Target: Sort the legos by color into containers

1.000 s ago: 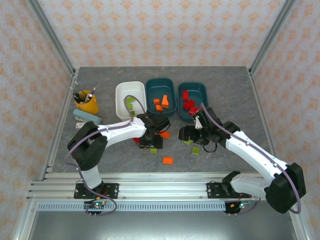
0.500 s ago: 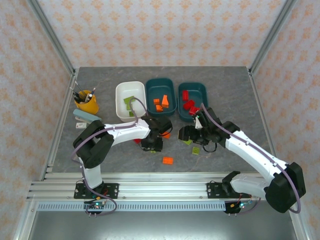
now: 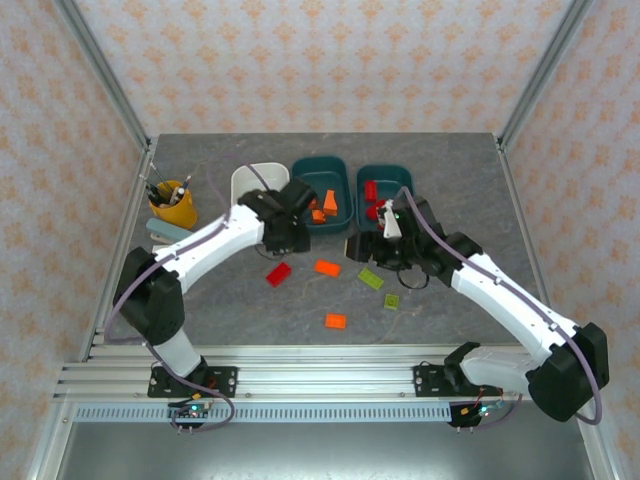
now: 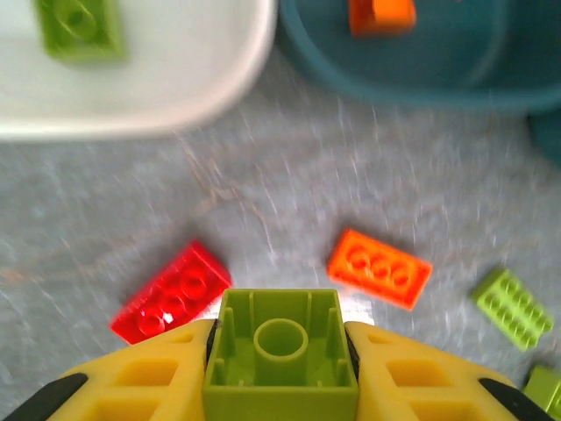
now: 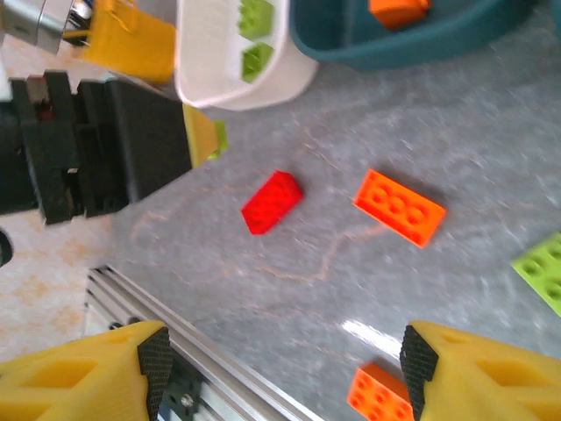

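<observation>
My left gripper (image 4: pixel 280 331) is shut on a square lime green lego (image 4: pixel 280 351), held above the table just in front of the white container (image 4: pixel 140 96). Two green legos lie inside that container. From above, the left gripper (image 3: pixel 292 236) hangs between the white container (image 3: pixel 243 185) and the middle teal container (image 3: pixel 340 180). My right gripper (image 5: pixel 280 373) is open over bare table, near the right teal container (image 3: pixel 402 180). Loose on the table are a red lego (image 3: pixel 278 273), an orange lego (image 3: pixel 327 267), two green legos (image 3: pixel 371 279) (image 3: pixel 392 299) and another orange lego (image 3: pixel 335 321).
A yellow-orange cup of pens (image 3: pixel 172 203) and a pale flat object (image 3: pixel 165 234) stand at the far left. The middle teal container holds orange legos (image 3: pixel 325 203); the right one holds red legos (image 3: pixel 372 190). An aluminium rail (image 3: pixel 320 375) runs along the near edge.
The left gripper closed on a green lego among the loose pieces and lifted it back toward the white container. The right gripper shifted slightly back and left, staying open.
</observation>
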Controlling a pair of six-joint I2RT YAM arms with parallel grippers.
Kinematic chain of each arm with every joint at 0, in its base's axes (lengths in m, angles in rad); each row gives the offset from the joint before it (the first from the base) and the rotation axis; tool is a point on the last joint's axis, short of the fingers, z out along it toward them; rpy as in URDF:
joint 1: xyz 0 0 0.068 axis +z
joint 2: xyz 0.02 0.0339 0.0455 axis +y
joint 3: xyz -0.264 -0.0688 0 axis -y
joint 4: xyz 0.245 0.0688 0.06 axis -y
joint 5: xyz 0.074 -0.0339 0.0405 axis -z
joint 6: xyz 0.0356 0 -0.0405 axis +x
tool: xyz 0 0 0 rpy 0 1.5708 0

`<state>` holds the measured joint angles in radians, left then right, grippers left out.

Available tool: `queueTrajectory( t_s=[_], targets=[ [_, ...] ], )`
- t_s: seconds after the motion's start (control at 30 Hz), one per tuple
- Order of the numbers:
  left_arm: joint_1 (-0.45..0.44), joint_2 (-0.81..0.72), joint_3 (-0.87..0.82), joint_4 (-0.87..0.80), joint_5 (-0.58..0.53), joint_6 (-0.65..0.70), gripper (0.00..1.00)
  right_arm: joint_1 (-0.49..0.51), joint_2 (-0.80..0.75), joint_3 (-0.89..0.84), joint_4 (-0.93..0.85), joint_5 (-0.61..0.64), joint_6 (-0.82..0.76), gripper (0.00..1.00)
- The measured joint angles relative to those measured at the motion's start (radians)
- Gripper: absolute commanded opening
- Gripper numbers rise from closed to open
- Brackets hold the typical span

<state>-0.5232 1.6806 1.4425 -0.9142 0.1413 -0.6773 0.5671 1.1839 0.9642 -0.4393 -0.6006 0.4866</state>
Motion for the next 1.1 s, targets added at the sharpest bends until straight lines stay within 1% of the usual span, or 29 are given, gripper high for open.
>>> queueTrajectory(
  t_s=[0.17, 0.33, 0.53, 0.7, 0.73, 0.83, 0.93, 1.1],
  targets=[
    [0.133, 0.095, 0.121, -0.014, 0.007, 0.05, 0.36, 0.0, 0.104, 0.054, 0.097, -0.021, 0.019, 0.72],
    [0.214, 0.26, 0.246, -0.019, 0.012, 0.085, 0.36, 0.0, 0.2, 0.127, 0.132, -0.029, 0.02, 0.71],
    [0.237, 0.443, 0.341, -0.022, 0.032, 0.111, 0.37, 0.0, 0.262, 0.172, 0.139, -0.029, 0.019, 0.71],
    [0.236, 0.496, 0.363, -0.027, 0.041, 0.111, 0.38, 0.0, 0.291, 0.192, 0.132, -0.035, 0.018, 0.71],
    [0.236, 0.496, 0.363, -0.029, 0.042, 0.111, 0.39, 0.0, 0.295, 0.195, 0.13, -0.036, 0.018, 0.71],
    [0.236, 0.495, 0.362, -0.037, 0.042, 0.109, 0.5, 0.0, 0.31, 0.199, 0.125, -0.037, 0.018, 0.71],
    [0.236, 0.495, 0.355, -0.04, 0.042, 0.109, 0.58, 0.0, 0.332, 0.204, 0.114, -0.035, 0.017, 0.71],
    [0.236, 0.488, 0.348, -0.049, 0.042, 0.11, 0.64, 0.0, 0.348, 0.212, 0.077, -0.019, -0.001, 0.72]
  ],
)
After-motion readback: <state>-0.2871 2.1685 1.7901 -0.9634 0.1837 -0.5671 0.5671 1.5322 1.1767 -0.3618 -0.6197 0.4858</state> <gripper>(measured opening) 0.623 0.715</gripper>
